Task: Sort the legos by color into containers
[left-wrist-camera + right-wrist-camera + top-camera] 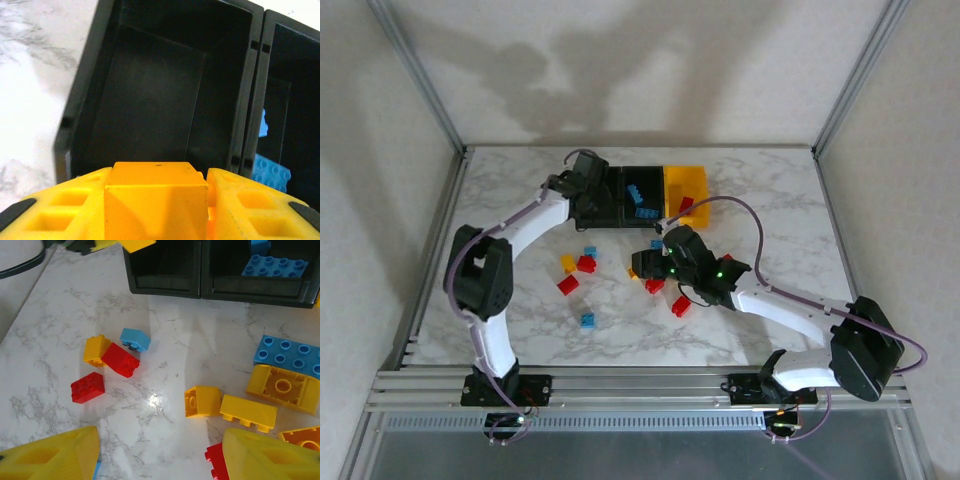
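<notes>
Yellow lego (156, 176) pinched in left gripper (157, 202) at rim of black bin (82, 107), right gripper (160, 460) spread; could be dropped inside if released now

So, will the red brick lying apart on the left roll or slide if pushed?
The red brick is boxy, so it likely slides rather than rolls. The table looks glossy, so it may skid easily. It seems hard plastic, probably stiff and light.
</notes>
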### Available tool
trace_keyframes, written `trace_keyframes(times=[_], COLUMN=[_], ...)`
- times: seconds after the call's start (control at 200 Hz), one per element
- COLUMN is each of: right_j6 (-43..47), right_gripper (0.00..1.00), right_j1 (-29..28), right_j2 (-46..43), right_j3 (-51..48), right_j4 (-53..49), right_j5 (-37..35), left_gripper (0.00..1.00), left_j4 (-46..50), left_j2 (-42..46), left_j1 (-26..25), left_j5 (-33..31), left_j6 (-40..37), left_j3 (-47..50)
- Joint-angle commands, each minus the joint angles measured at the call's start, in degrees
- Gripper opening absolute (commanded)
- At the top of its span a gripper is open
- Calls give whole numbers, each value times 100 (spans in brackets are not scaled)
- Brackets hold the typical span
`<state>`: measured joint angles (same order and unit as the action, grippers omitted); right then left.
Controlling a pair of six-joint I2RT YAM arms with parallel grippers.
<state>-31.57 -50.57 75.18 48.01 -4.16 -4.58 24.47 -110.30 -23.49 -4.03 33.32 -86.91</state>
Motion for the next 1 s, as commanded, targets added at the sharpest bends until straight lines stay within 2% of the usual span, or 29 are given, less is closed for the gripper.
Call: trace_keyframes(times=[0.0, 0.17, 0.441, 0.521, 0.601, 0.711, 0.996], right_j6=[-112, -136, -165, -156, -155, -165, -280], right_gripper=[66, 66, 66, 66, 66, 66, 67], right_j1=[73, 135, 150, 148, 152, 154, 176], right_j2=[-186, -245, -246, -243, -249, -287, -469], right_j3=[-27, -105, -151, -143, -143, -160, -38], right_j4=[-76, -102, -93, -111, -133, -137, -504], right_j5=[-139, -150, -157, -166, -188, -201, -463], left_gripper=[34, 36, 40, 42, 50, 54, 56], left_j4=[403, 608, 611, 596, 583, 588, 612], left_j2=[-498, -1103, -1384, -1365, -1315, -1226, -594], left_j1=[-29, -33, -33, -33, -42, -60, -137], left_j5=[-23, -98, -144, -150, -159, -192, -232], left_j6=[-236, -294, -291, -281, -276, -270, -298], left_j3=[-574, -1152, -1267, -1249, -1231, -1199, -970])
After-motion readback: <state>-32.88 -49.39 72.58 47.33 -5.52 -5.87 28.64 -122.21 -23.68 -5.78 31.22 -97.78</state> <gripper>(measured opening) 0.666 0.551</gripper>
